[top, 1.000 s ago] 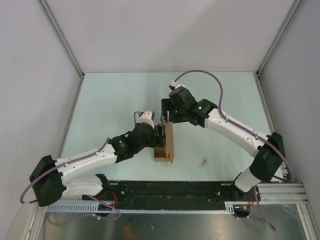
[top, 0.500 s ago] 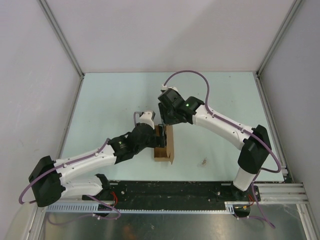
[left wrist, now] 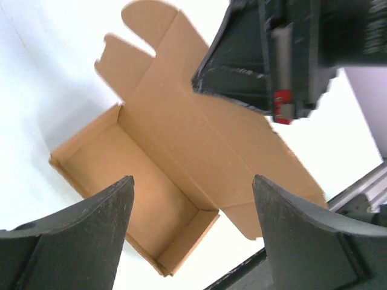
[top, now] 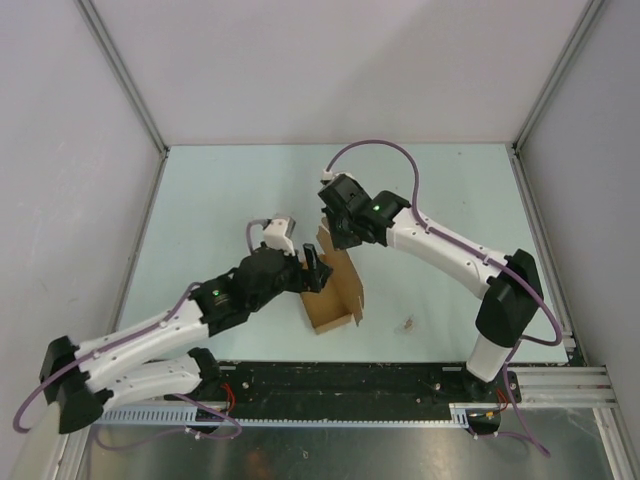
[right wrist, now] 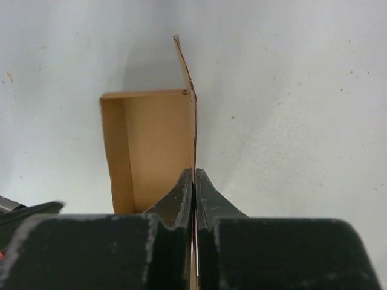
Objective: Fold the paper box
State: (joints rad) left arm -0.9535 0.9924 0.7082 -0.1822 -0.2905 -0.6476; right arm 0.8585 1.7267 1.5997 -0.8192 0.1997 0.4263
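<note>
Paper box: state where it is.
Top view: the paper box sits near-centre, right of the left tool, its raised lid pinched in the right tool.

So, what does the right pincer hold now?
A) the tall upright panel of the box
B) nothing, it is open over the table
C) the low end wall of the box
A: in the right wrist view the right pincer is shut on the thin edge of the tall panel standing up along one side of the box.
</note>
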